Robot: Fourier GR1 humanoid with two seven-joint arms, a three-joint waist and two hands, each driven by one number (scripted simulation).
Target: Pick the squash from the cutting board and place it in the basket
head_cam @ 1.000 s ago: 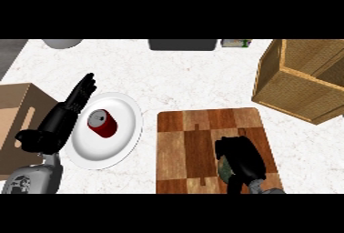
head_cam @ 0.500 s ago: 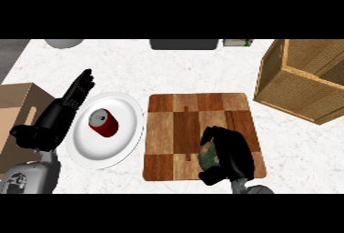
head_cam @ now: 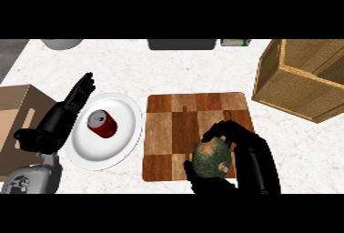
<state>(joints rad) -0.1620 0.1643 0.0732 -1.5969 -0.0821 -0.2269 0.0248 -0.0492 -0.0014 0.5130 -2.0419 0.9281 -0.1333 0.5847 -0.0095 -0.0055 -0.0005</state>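
Right hand (head_cam: 252, 157) at 5 o'clock of view, fingers (head_cam: 227, 130) and thumb curled round squash (head_cam: 214, 158). Squash mottled green, over lower-right part of cutting board (head_cam: 191, 113); whether touching board or lifted, cannot tell. Basket (head_cam: 302, 79) at 2 o'clock, well apart from squash. White plate (head_cam: 124, 111) just beside board, at its 9 o'clock; red can (head_cam: 103, 124) on plate. Left hand (head_cam: 64, 116) at plate's 9 o'clock edge, fingers straight, holding nothing. Cardboard box (head_cam: 17, 109) far left on tabletop (head_cam: 174, 68).
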